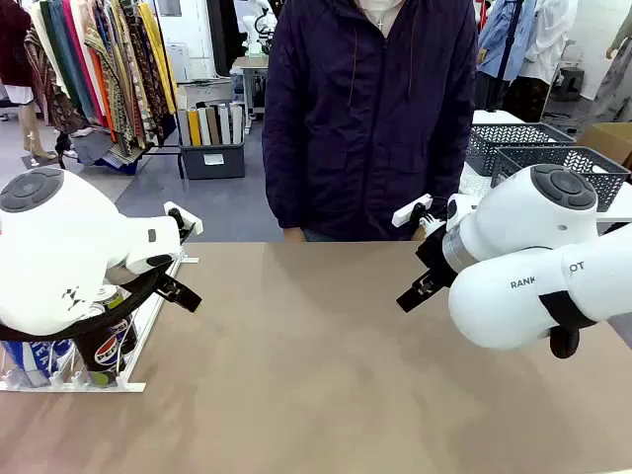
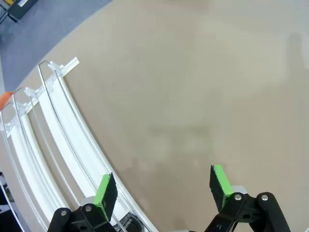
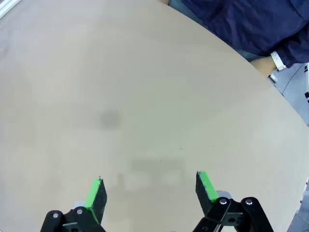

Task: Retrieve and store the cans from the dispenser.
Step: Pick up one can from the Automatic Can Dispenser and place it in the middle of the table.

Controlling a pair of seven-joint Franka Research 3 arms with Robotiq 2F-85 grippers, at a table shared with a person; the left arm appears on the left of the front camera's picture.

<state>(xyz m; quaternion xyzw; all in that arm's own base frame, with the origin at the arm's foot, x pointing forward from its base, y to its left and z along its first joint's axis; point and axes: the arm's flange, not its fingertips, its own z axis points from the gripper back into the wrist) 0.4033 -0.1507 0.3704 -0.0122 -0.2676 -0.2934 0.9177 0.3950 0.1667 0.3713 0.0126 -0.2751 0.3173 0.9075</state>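
The white dispenser (image 1: pixel 146 318) lies at the table's left edge, mostly hidden behind my left arm. At its near end stand a black Pepsi can (image 1: pixel 107 350) and a blue can (image 1: pixel 36 357), partly covered by the arm. The dispenser rails (image 2: pixel 54 140) curve along the left of the left wrist view, bare in their far part. My left gripper (image 2: pixel 164 187) is open above the table just beside the rails, with nothing between its green pads. My right gripper (image 3: pixel 149 189) is open over bare tabletop on the right side, far from the cans.
A person in a dark navy jacket (image 1: pixel 370 118) stands at the far edge of the table. Two dark grey lattice baskets (image 1: pixel 553 158) sit behind my right arm. The tan tabletop (image 1: pixel 316 365) lies open between the two arms.
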